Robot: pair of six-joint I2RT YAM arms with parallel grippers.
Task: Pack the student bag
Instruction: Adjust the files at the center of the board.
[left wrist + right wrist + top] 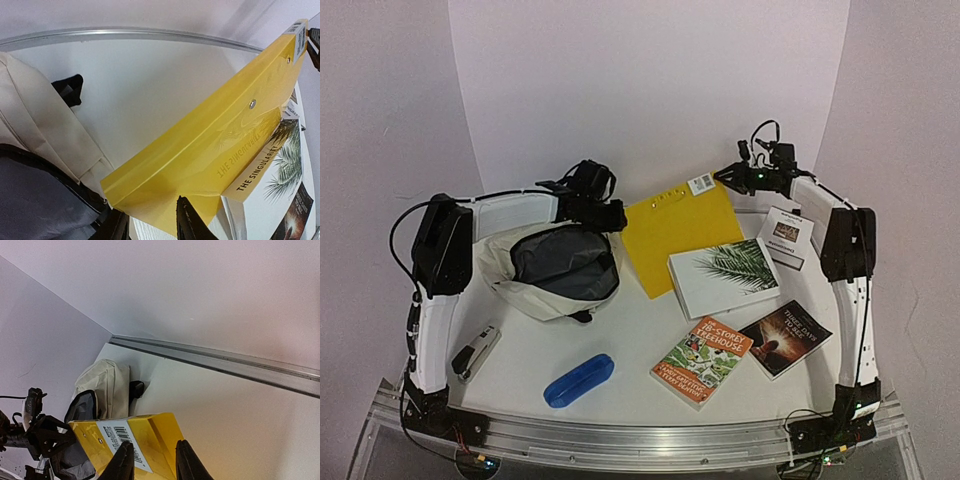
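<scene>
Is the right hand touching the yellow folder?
Touching. In the right wrist view the right hand straddles the yellow folder, its fingers pressed against the labelled corner.

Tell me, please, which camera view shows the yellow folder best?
The top external view: almost the whole yellow folder is in frame there. The left wrist view crops it close up; the right wrist view catches only its barcode-labelled corner.
</scene>
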